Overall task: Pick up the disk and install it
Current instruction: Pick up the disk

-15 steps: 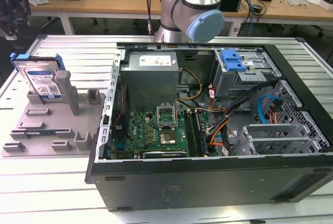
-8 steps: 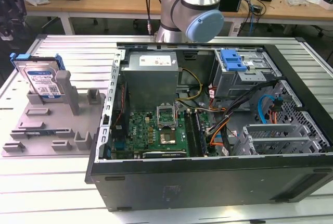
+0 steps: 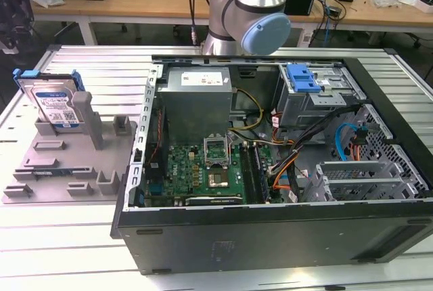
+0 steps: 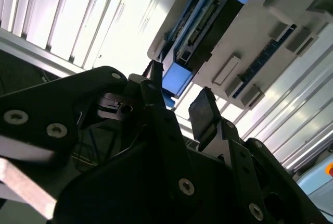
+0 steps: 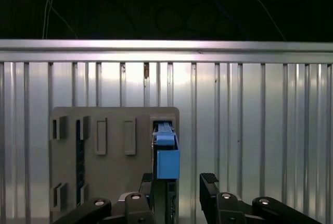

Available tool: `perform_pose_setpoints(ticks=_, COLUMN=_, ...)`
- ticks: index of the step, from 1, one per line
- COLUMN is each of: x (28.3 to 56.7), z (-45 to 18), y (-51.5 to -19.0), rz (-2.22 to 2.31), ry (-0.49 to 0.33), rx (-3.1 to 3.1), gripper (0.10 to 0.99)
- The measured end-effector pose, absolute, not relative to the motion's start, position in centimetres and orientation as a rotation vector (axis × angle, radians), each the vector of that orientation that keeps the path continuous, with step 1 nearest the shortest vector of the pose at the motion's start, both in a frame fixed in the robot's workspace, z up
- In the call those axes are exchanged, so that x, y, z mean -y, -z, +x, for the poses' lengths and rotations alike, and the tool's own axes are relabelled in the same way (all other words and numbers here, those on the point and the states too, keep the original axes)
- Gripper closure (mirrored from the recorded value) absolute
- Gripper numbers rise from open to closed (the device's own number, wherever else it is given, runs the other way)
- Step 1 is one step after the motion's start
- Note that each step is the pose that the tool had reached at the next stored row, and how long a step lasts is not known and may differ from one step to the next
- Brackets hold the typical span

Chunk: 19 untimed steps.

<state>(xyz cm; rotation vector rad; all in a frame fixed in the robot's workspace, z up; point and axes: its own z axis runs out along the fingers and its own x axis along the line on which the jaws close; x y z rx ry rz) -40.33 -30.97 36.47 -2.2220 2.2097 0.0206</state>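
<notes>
Disk (image 3: 57,105) stands on edge in the grey holder (image 3: 67,169), at the exterior view's left of the open PC case (image 3: 270,237). Gripper (image 5: 178,178) is spread wide and empty, above the disk's blue edge in the first wrist view. By my read nothing is done yet: pick and install are both outstanding.

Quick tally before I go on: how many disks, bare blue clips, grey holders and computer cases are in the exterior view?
Disk: 1
Bare blue clip: 1
Grey holder: 1
Open computer case: 1
Total: 4
</notes>
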Motion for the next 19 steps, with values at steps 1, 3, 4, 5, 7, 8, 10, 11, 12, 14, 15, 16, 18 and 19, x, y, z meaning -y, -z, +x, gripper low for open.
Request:
perform_pose_setpoints(ticks=1, x=31.0, z=-40.4, y=-36.4, rz=-2.225, ry=-0.021, rx=-2.207, gripper=0.604)
perform_pose_setpoints(ticks=3, x=31.0, z=-40.4, y=-36.2, rz=-2.231, ry=-0.021, rx=-2.201, gripper=0.604)
perform_pose_setpoints(ticks=4, x=31.0, z=-40.4, y=-36.2, rz=-2.233, ry=-0.021, rx=-2.199, gripper=0.604)
perform_pose_setpoints(ticks=5, x=31.0, z=-40.5, y=-36.1, rz=-2.235, ry=-0.021, rx=-2.196, gripper=0.604)
perform_pose_setpoints(ticks=7, x=31.0, z=-40.5, y=-35.9, rz=-2.239, ry=-0.021, rx=-2.192, gripper=0.604)
perform_pose_setpoints(ticks=8, x=31.0, z=-40.5, y=-35.7, rz=-2.241, ry=-0.021, rx=-2.191, gripper=0.604)
perform_pose_setpoints(ticks=10, x=31.0, z=-40.5, y=-35.6, rz=-2.241, ry=-0.021, rx=-2.190, gripper=0.604)
perform_pose_setpoints(ticks=11, x=31.0, z=-40.5, y=-35.5, rz=-2.241, ry=-0.021, rx=-2.190, gripper=0.604)
perform_pose_setpoints(ticks=12, x=31.0, z=-40.5, y=-35.5, rz=-2.241, ry=-0.021, rx=-2.190, gripper=0.604)
perform_pose_setpoints(ticks=14, x=31.0, z=-40.5, y=-35.3, rz=-2.242, ry=-0.021, rx=-2.190, gripper=0.604)
perform_pose_setpoints(ticks=15, x=31.0, z=-40.5, y=-35.2, rz=-2.242, ry=-0.021, rx=-2.189, gripper=0.604)
perform_pose_setpoints(ticks=16, x=31.1, z=-40.5, y=-35.1, rz=-2.242, ry=-0.021, rx=-2.189, gripper=0.604)
perform_pose_setpoints(ticks=18, x=31.1, z=-40.5, y=-35.0, rz=-2.243, ry=-0.021, rx=-2.189, gripper=0.604)
perform_pose_setpoints(ticks=19, x=31.2, z=-40.5, y=-34.9, rz=-2.243, ry=-0.021, rx=-2.189, gripper=0.604)
